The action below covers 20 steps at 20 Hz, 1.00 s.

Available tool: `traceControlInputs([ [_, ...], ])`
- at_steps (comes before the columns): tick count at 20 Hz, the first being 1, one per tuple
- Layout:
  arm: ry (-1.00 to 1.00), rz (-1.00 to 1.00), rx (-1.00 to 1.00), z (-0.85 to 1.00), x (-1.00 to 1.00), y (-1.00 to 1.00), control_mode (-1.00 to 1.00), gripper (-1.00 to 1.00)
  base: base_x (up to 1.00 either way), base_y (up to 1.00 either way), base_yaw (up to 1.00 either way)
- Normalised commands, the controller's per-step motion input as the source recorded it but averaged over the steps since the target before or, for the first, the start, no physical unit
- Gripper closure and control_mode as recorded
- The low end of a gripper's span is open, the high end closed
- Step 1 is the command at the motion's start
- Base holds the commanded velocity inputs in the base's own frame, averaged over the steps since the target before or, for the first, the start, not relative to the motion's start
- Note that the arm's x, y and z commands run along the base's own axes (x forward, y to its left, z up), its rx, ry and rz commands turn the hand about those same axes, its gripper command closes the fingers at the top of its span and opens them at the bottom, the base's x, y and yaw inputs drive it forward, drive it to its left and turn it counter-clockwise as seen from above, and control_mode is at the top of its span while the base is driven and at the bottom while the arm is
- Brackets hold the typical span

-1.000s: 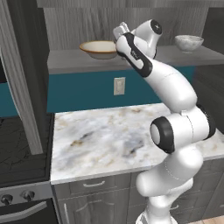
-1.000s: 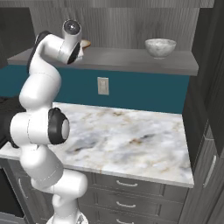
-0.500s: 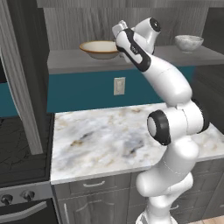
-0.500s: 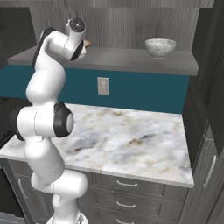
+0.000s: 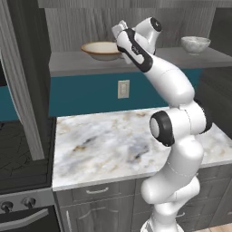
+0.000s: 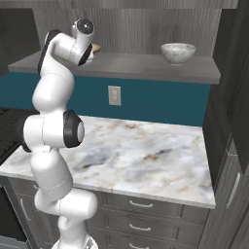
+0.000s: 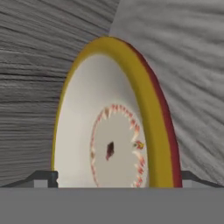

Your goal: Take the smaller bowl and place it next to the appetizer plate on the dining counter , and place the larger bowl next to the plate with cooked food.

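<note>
1. The larger bowl (image 5: 102,50) is sitting upright on the left part of a grey shelf (image 5: 68,63), set back from the shelf's front edge, with bare shelf lying on its left.
2. The gripper (image 5: 120,30) is hovering just right of that bowl at rim height, pointing toward it.
3. In the hand view the larger bowl's (image 7: 114,127) cream inside and yellow-orange rim are looming close, rolled on edge by the camera; the two finger tips (image 7: 47,178) are standing far apart, one outside each side of the rim, spread wide and gripping nothing.
4. Whether the fingers are touching the rim cannot be told.
5. The smaller bowl (image 6: 178,52) is standing well apart on the right part of the same shelf, near its right end beside a dark cabinet (image 6: 233,97).
6. Open shelf is lying between the two bowls.
7. Below, the marble worktop (image 5: 113,145) is spreading out under the arm, its front edge running over grey drawers (image 6: 141,214).
8. A stove (image 5: 22,199) is adjoining the worktop's left edge.
</note>
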Motion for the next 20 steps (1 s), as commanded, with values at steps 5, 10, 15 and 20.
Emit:
traceControlInputs([
  [5, 0.00, 0.00, 0.06, -0.41, 0.20, 0.29, -1.00, 1.00, 0.00, 0.00, 0.00],
  [10, 0.00, 0.00, 0.08, -0.36, 0.10, 0.06, -1.00, 1.00, 0.00, 0.00, 0.00],
  [15, 0.00, 0.00, 0.00, -0.30, 0.11, 0.00, -1.00, 1.00, 0.00, 0.00, 0.00],
  [20, -0.01, -0.01, 0.04, -0.13, -0.31, -0.14, -1.00, 1.00, 0.00, 0.00, 0.00],
])
